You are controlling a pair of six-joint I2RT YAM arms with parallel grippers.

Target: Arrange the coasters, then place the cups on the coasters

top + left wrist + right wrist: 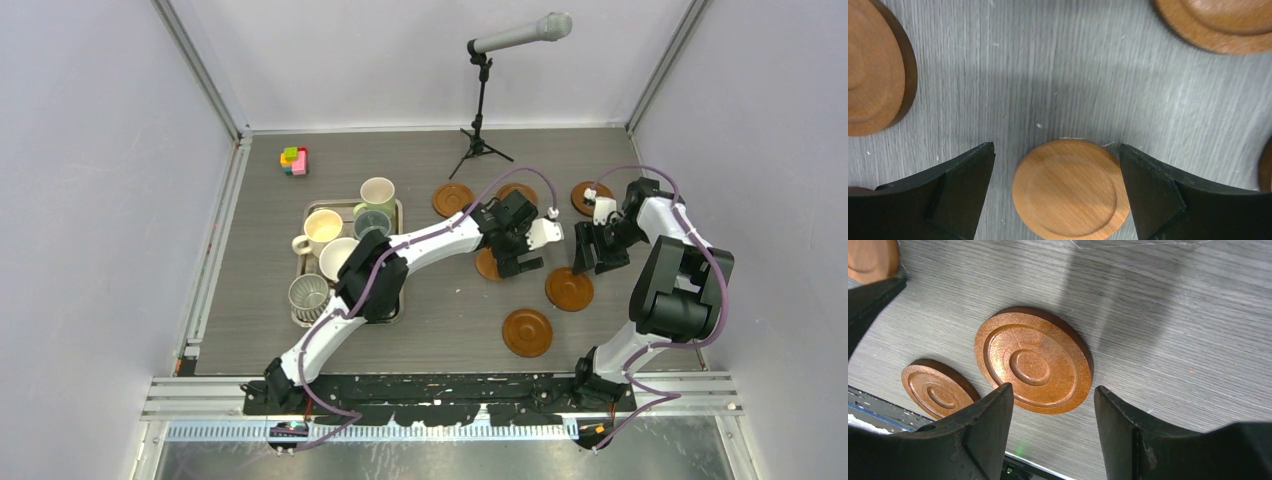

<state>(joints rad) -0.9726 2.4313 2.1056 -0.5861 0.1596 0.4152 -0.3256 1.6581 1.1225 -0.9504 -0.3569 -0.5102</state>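
Several brown coasters lie on the table's right half. My left gripper (520, 250) hangs open over one coaster (1070, 188), which lies flat between the fingers (963, 185) with a gap on the left side only. It is partly covered from above (486, 265). Others lie at the back (453, 199) (590, 197) and nearer the front (568, 289) (527, 332). My right gripper (592, 255) is open and holds nothing, just above the table with a ringed coaster (1033, 360) beyond its fingertips. The cups stand at the left: cream (322, 230), pale green (378, 193), ribbed silver (309, 296).
The cups sit in a steel tray (340, 204) at centre left. A microphone stand (480, 110) rises at the back and a small coloured block toy (294, 160) lies at the back left. Frame rails and walls border the table.
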